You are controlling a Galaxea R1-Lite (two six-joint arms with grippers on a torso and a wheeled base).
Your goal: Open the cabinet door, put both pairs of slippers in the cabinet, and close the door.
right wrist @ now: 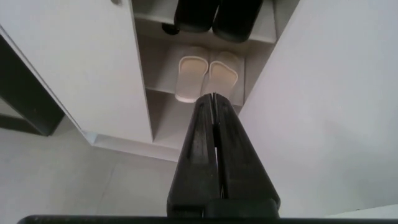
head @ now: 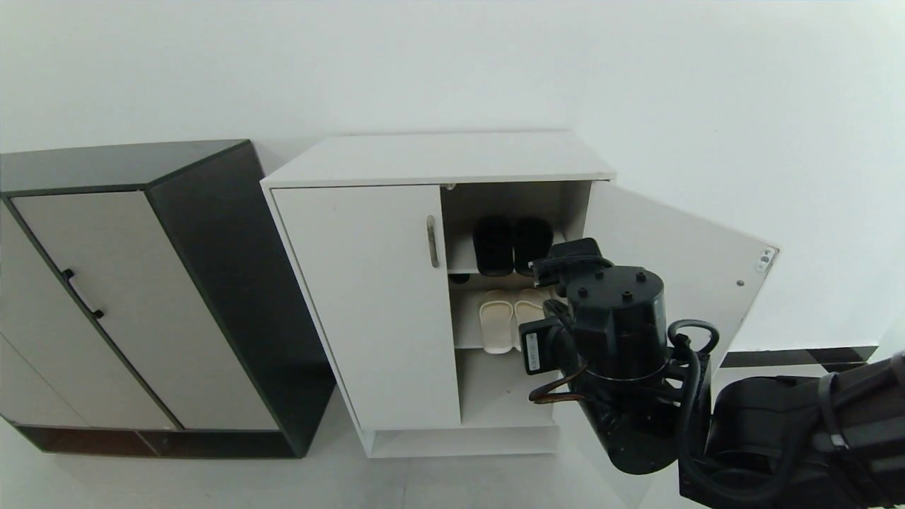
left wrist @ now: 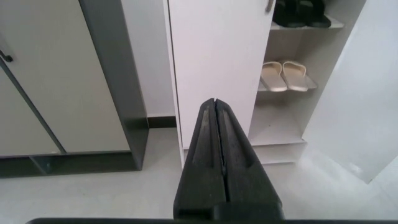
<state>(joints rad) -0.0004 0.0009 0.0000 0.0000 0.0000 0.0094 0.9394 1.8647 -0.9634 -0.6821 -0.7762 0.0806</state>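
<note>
It looked like a plain room set up like the hall of a home. A dark cabinet [head: 212,268] and a white cabinet [head: 438,159] stood side by side against a bare white wall [head: 452,63] on a pale floor [head: 212,481]. The white one's door [head: 679,283] stood open, with black slippers [head: 510,244] above white slippers [head: 505,318] inside.

I count cabinets 2: white cabinet [head: 438,159], dark cabinet [head: 212,283] | slippers 4, in 2 pairs: black pair [head: 493,244], cream pair [head: 496,322] | white cabinet's doors 2: open door [head: 672,254], shut door [head: 368,304] | handles I see 2: metal handle [head: 432,242], black handle [head: 81,293]
</note>
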